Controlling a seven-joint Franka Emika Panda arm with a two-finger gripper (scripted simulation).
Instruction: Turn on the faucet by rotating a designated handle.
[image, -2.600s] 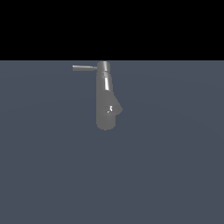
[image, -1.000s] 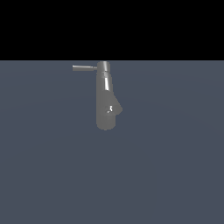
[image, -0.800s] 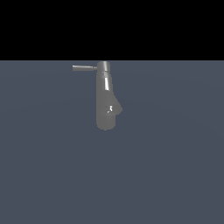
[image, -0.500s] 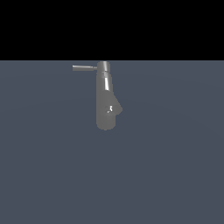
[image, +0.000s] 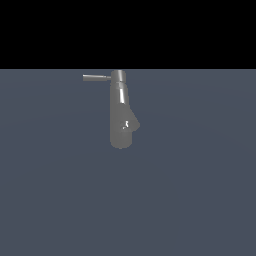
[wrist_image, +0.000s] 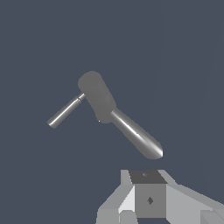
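Observation:
The grey glossy faucet (image: 121, 120) stands upright in the exterior view, widening down to a rounded end with a small side bump. The thin handle (image: 96, 77) sticks out from its narrow cap toward the exterior view's left. In the wrist view the faucet (wrist_image: 131, 130) and the handle (wrist_image: 64, 112) lie well apart from my gripper (wrist_image: 150, 206). Only the gripper's grey parts show at the frame edge; the jaws look closed and hold nothing. The gripper does not show in the exterior view.
A flat dark blue-grey floor (image: 190, 200) surrounds the faucet. Nothing else shows.

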